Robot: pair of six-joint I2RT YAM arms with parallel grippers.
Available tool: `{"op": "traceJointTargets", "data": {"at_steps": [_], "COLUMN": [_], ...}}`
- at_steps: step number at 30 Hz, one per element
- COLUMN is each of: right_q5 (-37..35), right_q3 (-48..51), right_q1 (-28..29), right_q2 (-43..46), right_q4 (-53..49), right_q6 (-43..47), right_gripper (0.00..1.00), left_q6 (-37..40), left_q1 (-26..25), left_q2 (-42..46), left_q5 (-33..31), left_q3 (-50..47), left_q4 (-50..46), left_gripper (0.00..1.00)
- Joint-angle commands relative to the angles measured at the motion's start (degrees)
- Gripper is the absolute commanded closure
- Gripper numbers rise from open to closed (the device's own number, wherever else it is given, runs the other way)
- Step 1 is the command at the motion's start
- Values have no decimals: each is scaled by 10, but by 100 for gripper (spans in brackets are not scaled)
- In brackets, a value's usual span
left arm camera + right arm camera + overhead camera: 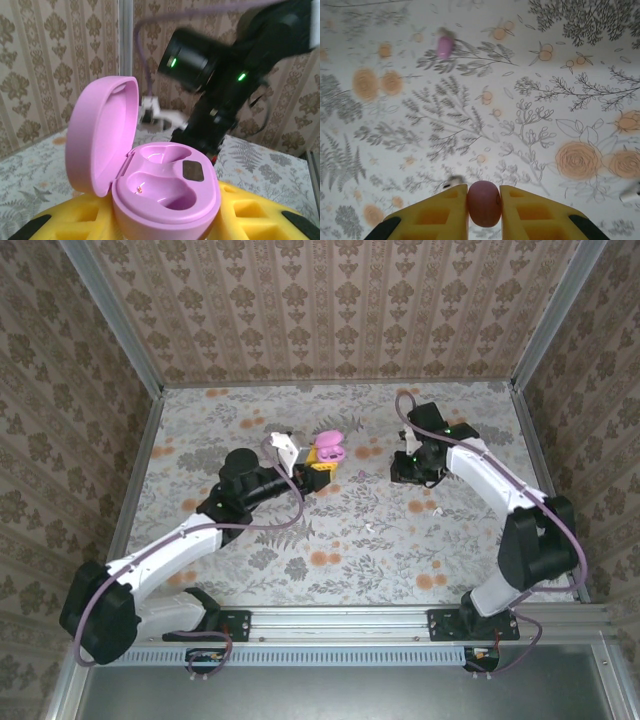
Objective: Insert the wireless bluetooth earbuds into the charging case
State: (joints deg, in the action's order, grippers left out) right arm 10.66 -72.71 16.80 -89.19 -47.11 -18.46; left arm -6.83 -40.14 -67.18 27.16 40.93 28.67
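Now right end effector (483, 192) pinches an earbud (483, 206); left end effector (165, 222) grips the open case (167, 192); another earbud (444, 46) lies blurred.

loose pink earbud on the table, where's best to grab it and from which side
Probably across the narrow middle of the loose earbud, coming straight down: it lies flat as a small oval on the table. The right tool is shut on a second earbud, so seat that first.

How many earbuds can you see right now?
2. The held earbud is pinched in the right gripper; the loose earbud lies on the table farther ahead. The open charging case has both sockets empty. Blurred whitish bits nearby may be more pieces.
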Motion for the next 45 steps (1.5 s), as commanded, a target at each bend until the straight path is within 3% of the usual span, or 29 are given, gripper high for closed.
{"op": "traceJointTargets", "data": {"at_steps": [1,8,20,45], "right_q5": [-54,-105,-116,-115], "right_q3": [-44,-141,-218,-241], "right_q1": [28,89,178,216], "right_q2": [49,112,83,41], "right_q4": [-69,-125,-115,-79], "right_q6": [-11,-15,-15,-10], "right_gripper": [78,78,78,79], "left_q6": [8,20,33,34], "left_q1": [-6,-14,-31,-33], "left_q2": [-14,-41,-65,-67], "left_q5": [-6,-14,-9,1], "left_q3": [12,16,29,36], "left_q4": [6,10,19,14], "left_gripper": [61,61,61,62]}}
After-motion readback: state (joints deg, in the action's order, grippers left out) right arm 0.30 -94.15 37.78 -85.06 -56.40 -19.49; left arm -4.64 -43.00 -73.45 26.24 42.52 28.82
